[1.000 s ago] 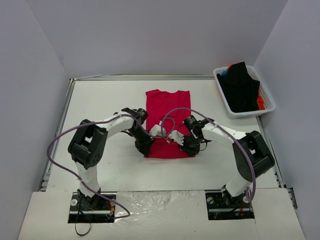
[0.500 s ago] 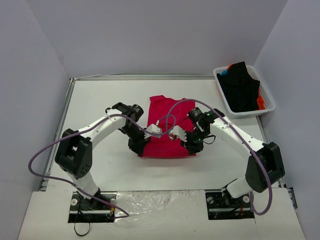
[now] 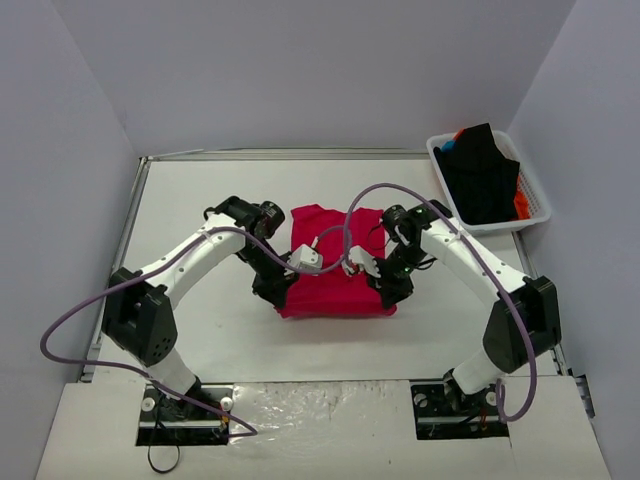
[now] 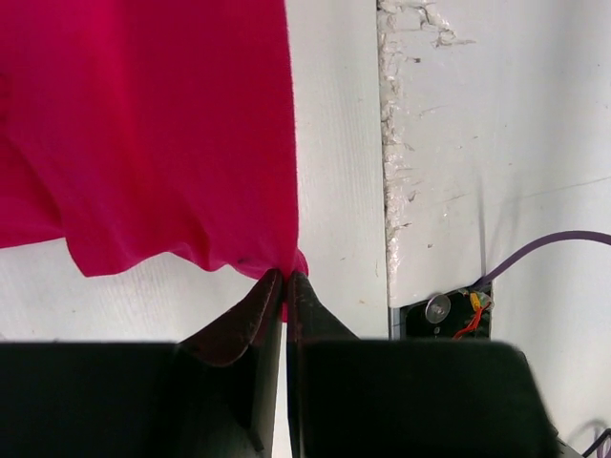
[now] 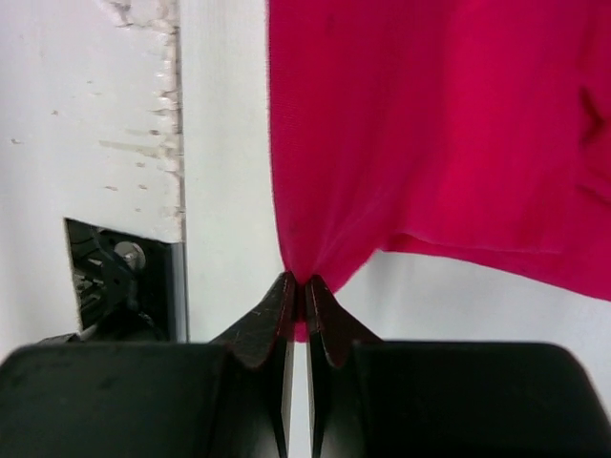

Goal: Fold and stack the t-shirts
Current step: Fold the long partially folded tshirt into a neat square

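A crimson-red t-shirt (image 3: 335, 262) lies in the middle of the table, its near edge pulled up at both corners. My left gripper (image 3: 275, 292) is shut on the near left corner, and the left wrist view shows the cloth (image 4: 143, 124) pinched at the jaw tips (image 4: 285, 277). My right gripper (image 3: 390, 290) is shut on the near right corner; in the right wrist view the cloth (image 5: 430, 124) bunches into the jaw tips (image 5: 305, 281). Other t-shirts, mostly black (image 3: 482, 180) with orange and blue edges, sit in the basket.
A white slatted basket (image 3: 455, 217) stands at the back right against the wall. Grey walls close the table in on three sides. Purple cables loop over both arms. The arm base plates (image 4: 439, 310) lie beyond the table's near edge.
Both arms have stretched out and swung their elbows outward while keeping their grip on the corners. The shirt's far edge has come nearer, and the near edge is pulled slightly wider.
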You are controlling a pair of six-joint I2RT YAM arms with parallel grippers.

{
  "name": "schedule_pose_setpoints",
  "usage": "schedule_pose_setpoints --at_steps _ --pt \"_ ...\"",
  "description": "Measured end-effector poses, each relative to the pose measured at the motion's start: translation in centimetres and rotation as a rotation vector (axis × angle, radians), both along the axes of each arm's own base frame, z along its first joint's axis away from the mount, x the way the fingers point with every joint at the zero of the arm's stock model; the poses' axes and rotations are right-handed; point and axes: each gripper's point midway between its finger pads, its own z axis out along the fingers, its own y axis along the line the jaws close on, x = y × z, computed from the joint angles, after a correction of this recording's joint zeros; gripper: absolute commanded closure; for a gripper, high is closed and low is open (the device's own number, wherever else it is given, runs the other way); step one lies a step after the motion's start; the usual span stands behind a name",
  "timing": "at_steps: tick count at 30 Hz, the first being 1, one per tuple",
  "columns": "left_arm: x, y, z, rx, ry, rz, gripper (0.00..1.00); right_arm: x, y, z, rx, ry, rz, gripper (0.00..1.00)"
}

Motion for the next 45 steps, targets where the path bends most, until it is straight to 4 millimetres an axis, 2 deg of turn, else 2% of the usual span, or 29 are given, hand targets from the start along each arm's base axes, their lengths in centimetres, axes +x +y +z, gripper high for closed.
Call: schedule_pose_setpoints --at_steps 4,8,11,17,21,24,31,35,45 --pt "1.1 0.0 0.6 0.004 -0.035 0.02 0.98 3.8 -0.5 0.2 0.025 -0.009 -0.047 1.0" --pt "3.6 -0.6 2.0 -0.009 -0.112 0.031 0.98 7.7 -0.6 0.2 0.035 -0.032 -0.098 1.0" --pt "5.4 -1.1 2.7 -0.017 -0.154 0.036 0.98 9.8 -0.7 0.4 0.033 -0.051 -0.114 1.0" --pt "8.4 -0.7 2.2 0.004 -0.205 0.08 0.98 13.8 -0.1 1.7 0.057 -0.136 -0.144 1.0" --pt "10.4 -0.5 1.8 0.012 -0.252 0.117 0.98 16.1 0.3 2.7 0.067 -0.197 -0.167 1.0" --pt "12.7 -0.3 1.6 0.009 -0.311 0.171 0.98 18.1 0.5 2.9 0.071 -0.236 -0.187 1.0" --pt "18.6 -0.3 1.5 0.023 -0.478 0.297 0.98 21.4 0.5 1.1 0.044 -0.267 -0.232 1.0" --pt "21.6 -0.7 0.8 0.038 -0.536 0.34 0.98 23.1 0.3 0.6 0.031 -0.299 -0.268 1.0" --pt "26.0 -1.3 -0.1 0.068 -0.603 0.396 0.98 28.5 0.2 0.9 0.052 -0.415 -0.383 1.0"
